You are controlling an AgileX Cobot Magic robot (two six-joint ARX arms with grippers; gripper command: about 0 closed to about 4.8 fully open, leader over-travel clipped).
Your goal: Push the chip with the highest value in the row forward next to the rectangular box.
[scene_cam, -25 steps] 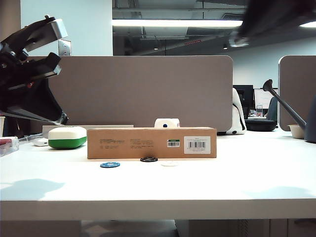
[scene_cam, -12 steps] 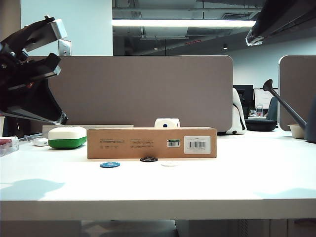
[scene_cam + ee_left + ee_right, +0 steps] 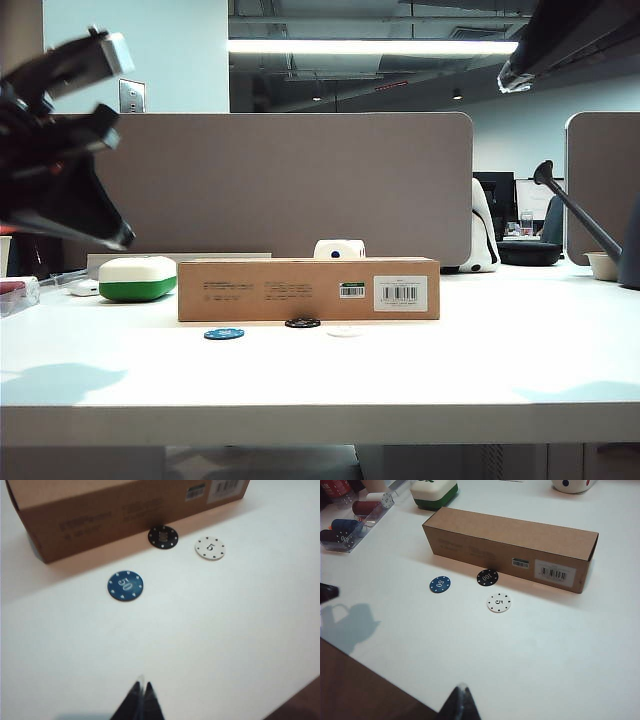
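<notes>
The black chip (image 3: 302, 322) (image 3: 163, 537) (image 3: 487, 577), marked 100, lies right against the front of the long brown rectangular box (image 3: 308, 289) (image 3: 100, 505) (image 3: 510, 545). The blue 50 chip (image 3: 224, 334) (image 3: 125, 585) (image 3: 440, 584) and the white 5 chip (image 3: 344, 331) (image 3: 210, 548) (image 3: 498, 602) of the row lie a little nearer than it. My left gripper (image 3: 141, 685) is shut and empty, hanging well short of the chips. My right gripper (image 3: 462, 687) is also shut and empty, high over the table's near edge. The left arm (image 3: 60, 150) looks blurred.
A white-and-green rounded case (image 3: 137, 278) (image 3: 434, 490) stands left of the box. A white die (image 3: 339, 249) sits behind the box. A clear tray (image 3: 350, 525) of spare chips lies at the far left. The right arm (image 3: 570, 40) hangs high at the upper right.
The left arm has started to move and is now blurred. The right arm settled high up a moment ago and has held still since. The chips and box have not moved.
</notes>
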